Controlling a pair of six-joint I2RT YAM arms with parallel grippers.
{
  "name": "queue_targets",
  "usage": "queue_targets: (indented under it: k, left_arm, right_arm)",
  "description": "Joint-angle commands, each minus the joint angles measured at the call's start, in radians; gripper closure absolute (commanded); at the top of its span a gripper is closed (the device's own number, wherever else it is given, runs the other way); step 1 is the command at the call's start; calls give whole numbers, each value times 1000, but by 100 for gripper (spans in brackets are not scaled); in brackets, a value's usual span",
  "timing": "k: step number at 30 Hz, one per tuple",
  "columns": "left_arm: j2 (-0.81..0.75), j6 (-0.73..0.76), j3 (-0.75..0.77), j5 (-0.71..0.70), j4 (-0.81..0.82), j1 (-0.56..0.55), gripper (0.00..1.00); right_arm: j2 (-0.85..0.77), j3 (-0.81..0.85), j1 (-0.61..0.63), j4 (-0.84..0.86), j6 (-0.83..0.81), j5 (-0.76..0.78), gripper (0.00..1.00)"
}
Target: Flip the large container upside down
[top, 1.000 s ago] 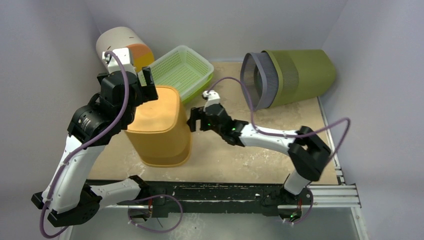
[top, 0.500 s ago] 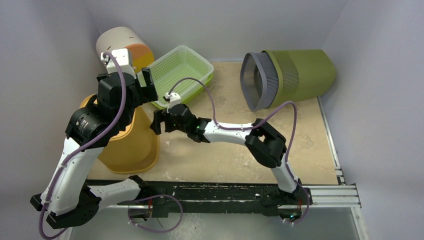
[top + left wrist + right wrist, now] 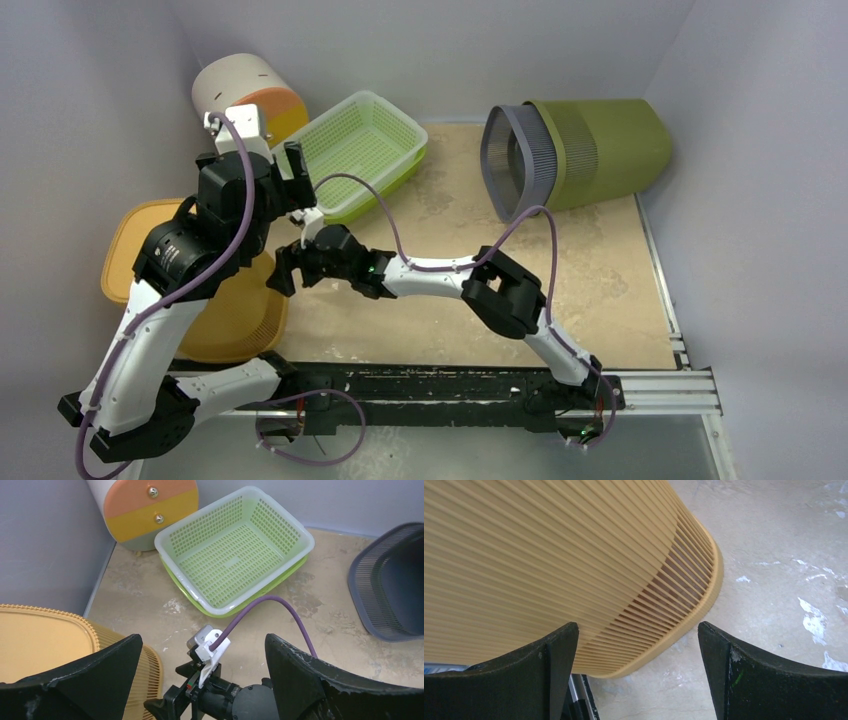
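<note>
The large orange slatted container [image 3: 215, 310] stands upside down at the table's near left. Its flat closed base [image 3: 135, 245] faces up and its wider rim is low by the table. It also shows in the left wrist view [image 3: 50, 635] and fills the right wrist view [image 3: 549, 555]. My right gripper [image 3: 281, 275] is open right beside the container's rim, which lies between and just beyond its fingertips [image 3: 636, 672]. My left gripper [image 3: 290, 172] is open and empty, raised above the right arm's wrist [image 3: 202, 680].
A light green mesh basket [image 3: 365, 150] stands at the back. A green bin with a grey liner [image 3: 590, 150] lies on its side at the back right. A white and orange cylinder [image 3: 245, 95] lies in the back left corner. Walls close off left and right. A metal rail [image 3: 450, 385] runs along the near edge.
The orange container has moved from the table's middle to the near left. My right arm has swept left after it. My left gripper has stayed raised and open.
</note>
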Motion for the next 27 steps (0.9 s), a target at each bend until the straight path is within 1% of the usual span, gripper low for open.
queue_targets:
  k: [1, 4, 6, 8, 10, 12, 14, 16, 18, 22, 23, 27]
  left_arm:
    - [-18, 13, 1, -2, 34, -1, 11]
    - [-15, 15, -4, 3, 36, -2, 10]
    - [-16, 15, -12, 4, 38, -2, 10]
    - [-19, 15, -22, 6, 44, -1, 10]
    - [-24, 15, -33, 6, 51, -1, 10]
    - [-28, 15, -43, 7, 61, -2, 11]
    - [-33, 14, -53, 13, 70, -2, 10]
    - [-36, 13, -61, 19, 76, -2, 11]
    - [-36, 13, -68, 21, 79, -3, 11]
    - [-39, 13, -75, 21, 76, -2, 11]
    - [-42, 12, -76, 23, 76, -2, 11]
    - [-58, 8, -86, 23, 76, -1, 10]
  right_arm:
    - [-130, -76, -5, 53, -31, 59, 9]
    - [-239, -154, -6, 0, -57, 188, 7]
    - [-307, -206, -11, -80, -67, 296, 4]
    - [-370, -233, -24, -195, -75, 419, 0]
    - [-424, -245, -53, -327, -84, 515, 0]
    - [-462, -249, -102, -448, -85, 555, 0]
    - [-495, -261, -155, -537, -86, 597, 0]
    - [-528, -271, -190, -602, -98, 705, 0]
    - [-553, -263, -212, -671, -110, 821, 0]
    - [-580, -205, -255, -788, -123, 996, 0]
    - [-579, -193, -263, -810, -129, 1066, 0]
    - [-547, -110, -308, -956, -130, 1239, 0]
